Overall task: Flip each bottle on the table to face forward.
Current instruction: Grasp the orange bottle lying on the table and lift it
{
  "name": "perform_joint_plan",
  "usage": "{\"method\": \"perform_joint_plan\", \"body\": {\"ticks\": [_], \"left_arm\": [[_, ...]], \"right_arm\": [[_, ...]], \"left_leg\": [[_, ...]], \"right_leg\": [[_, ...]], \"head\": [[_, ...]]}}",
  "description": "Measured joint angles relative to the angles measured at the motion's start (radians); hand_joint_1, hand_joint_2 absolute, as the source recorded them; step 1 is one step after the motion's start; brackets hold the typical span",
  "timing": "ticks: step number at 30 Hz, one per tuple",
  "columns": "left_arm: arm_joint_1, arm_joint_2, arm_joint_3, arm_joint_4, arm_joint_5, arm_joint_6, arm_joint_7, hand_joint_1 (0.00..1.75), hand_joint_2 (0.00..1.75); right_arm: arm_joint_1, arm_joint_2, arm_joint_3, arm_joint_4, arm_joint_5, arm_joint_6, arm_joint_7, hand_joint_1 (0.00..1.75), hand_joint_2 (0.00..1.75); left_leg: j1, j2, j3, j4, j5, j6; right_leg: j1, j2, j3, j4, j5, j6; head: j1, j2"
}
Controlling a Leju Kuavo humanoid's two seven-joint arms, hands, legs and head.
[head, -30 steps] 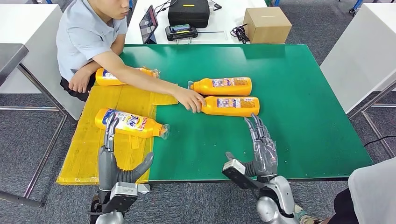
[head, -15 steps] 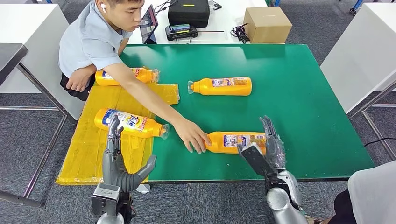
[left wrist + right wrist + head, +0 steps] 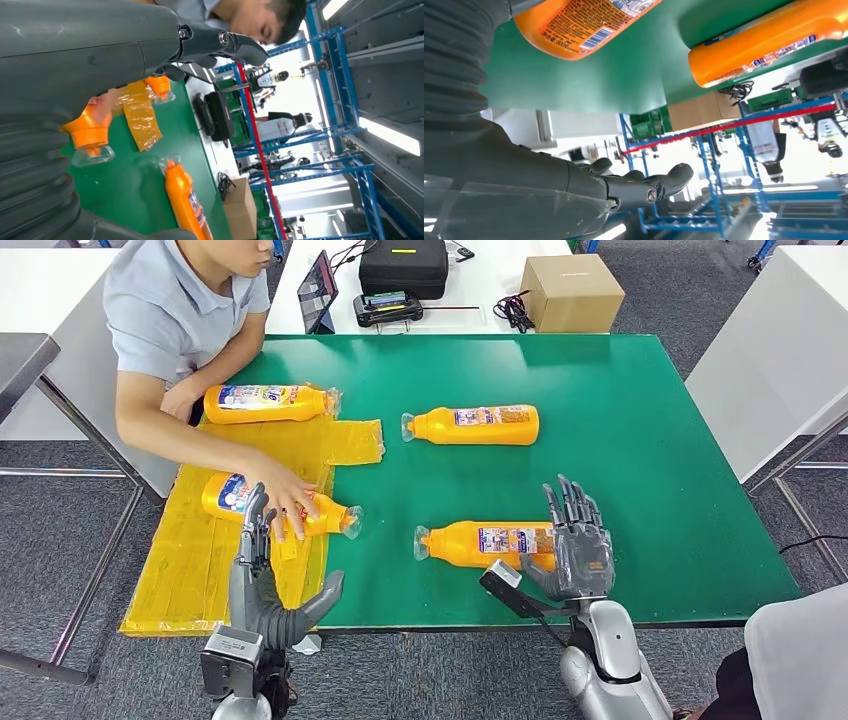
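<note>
Looking down from the head view, you see four orange bottles lying on their sides on the green table (image 3: 640, 440). The nearest bottle (image 3: 485, 543) sits at about five o'clock from the table's centre, cap pointing to nine o'clock, its small-print label upward. Your right hand (image 3: 574, 545) stands just at that bottle's base end, fingers spread and upright, released and grasping nothing; whether it touches the bottle you cannot tell. In the right wrist view the same bottle (image 3: 579, 22) lies beside the palm, with the fingers (image 3: 644, 187) loosely extended away from it.

The second bottle (image 3: 472, 425) lies near the table's centre, towards twelve o'clock from the nearest one, cap also at nine o'clock, well apart from both hands.

Your left hand (image 3: 262, 575) hovers at seven o'clock over the yellow sheet (image 3: 190, 570), fingers straight, thumb out, holding nothing. Just beyond its fingertips lies the third bottle (image 3: 280, 505), its blue-and-white front label upward, with a person's hand (image 3: 285, 500) resting on it. The fourth bottle (image 3: 265, 402) lies at ten o'clock, at the sheet's far edge, cap pointing to three o'clock, beside the seated person (image 3: 175, 310).

Beyond the green table, a cardboard box (image 3: 572, 292) and a black case (image 3: 403, 267) stand on a white table at twelve o'clock.
</note>
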Motion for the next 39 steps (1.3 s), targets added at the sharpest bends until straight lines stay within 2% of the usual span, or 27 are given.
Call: {"method": "perform_joint_plan", "body": {"ticks": [8, 15, 24, 39], "left_arm": [[-0.018, 0.000, -0.016, 0.010, 0.016, -0.026, 0.026, 0.00, 1.75], [-0.027, 0.000, -0.034, 0.026, 0.018, -0.037, 0.035, 0.00, 1.75], [-0.030, 0.000, -0.043, 0.034, 0.003, -0.047, 0.056, 0.00, 1.75], [-0.030, 0.000, -0.060, 0.033, -0.028, -0.058, 0.075, 0.00, 1.75]], "right_arm": [[-0.062, -0.041, 0.051, 0.091, -0.002, 0.086, 0.030, 0.00, 1.75], [-0.115, -0.052, 0.074, 0.187, -0.022, 0.149, 0.043, 0.00, 1.75], [-0.146, -0.061, 0.116, 0.256, 0.011, 0.175, 0.079, 0.00, 1.75], [-0.180, -0.063, 0.149, 0.282, -0.013, 0.228, 0.103, 0.00, 1.75]], "left_leg": [[0.000, 0.000, 0.000, 0.000, 0.000, 0.000], [0.000, 0.000, 0.000, 0.000, 0.000, 0.000], [0.000, 0.000, 0.000, 0.000, 0.000, 0.000], [0.000, 0.000, 0.000, 0.000, 0.000, 0.000]], "right_leg": [[0.000, 0.000, 0.000, 0.000, 0.000, 0.000], [0.000, 0.000, 0.000, 0.000, 0.000, 0.000], [0.000, 0.000, 0.000, 0.000, 0.000, 0.000], [0.000, 0.000, 0.000, 0.000, 0.000, 0.000]], "head": [[0.000, 0.000], [0.000, 0.000], [0.000, 0.000], [0.000, 0.000]]}}
